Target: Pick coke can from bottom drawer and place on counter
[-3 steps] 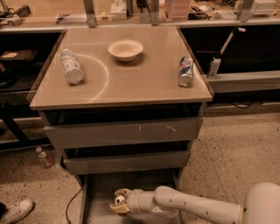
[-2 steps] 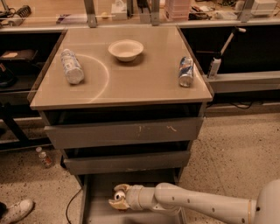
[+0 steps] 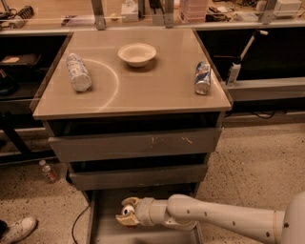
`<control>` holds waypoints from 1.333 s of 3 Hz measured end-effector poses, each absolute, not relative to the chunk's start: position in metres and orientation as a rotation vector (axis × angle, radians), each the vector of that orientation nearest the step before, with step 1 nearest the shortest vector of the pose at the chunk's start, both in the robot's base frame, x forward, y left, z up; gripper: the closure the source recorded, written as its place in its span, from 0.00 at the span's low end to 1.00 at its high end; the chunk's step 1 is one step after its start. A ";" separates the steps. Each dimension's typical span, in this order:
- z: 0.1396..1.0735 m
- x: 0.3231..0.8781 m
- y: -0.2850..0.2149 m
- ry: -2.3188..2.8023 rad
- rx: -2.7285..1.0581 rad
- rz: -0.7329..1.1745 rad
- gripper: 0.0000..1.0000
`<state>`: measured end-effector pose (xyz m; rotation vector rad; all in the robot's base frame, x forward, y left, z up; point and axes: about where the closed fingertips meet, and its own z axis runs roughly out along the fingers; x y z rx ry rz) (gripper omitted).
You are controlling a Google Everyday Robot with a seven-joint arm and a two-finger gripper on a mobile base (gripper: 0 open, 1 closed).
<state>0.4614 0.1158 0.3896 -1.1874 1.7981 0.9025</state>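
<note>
Coke can [image 3: 127, 210]: only its silver top shows, low in bottom drawer [image 3: 107, 233], right at my hand [image 3: 126, 216]. Hand is clamped. Lift step, I reckon. Next: lift clear of upper drawers [image 3: 138, 145], then onto surface [image 3: 157, 93]. Blue-silver can [image 3: 202, 77] label unreadable.

Your gripper [image 3: 127, 213] is hanging low inside the open bottom drawer [image 3: 107, 231] — the counter [image 3: 157, 93] above is carrying a bottle [image 3: 78, 72], a bowl [image 3: 137, 54] and a blue-and-silver can [image 3: 202, 77].

You're looking at a speckled beige floor [image 3: 259, 159], with a long, cluttered light-wood bench [image 3: 47, 10] along the back.
</note>
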 end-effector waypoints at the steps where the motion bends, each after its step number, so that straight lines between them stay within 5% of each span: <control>1: 0.447 0.461 0.124 1.724 -1.212 0.907 1.00; 4: 0.542 0.477 0.129 1.632 -1.294 0.847 1.00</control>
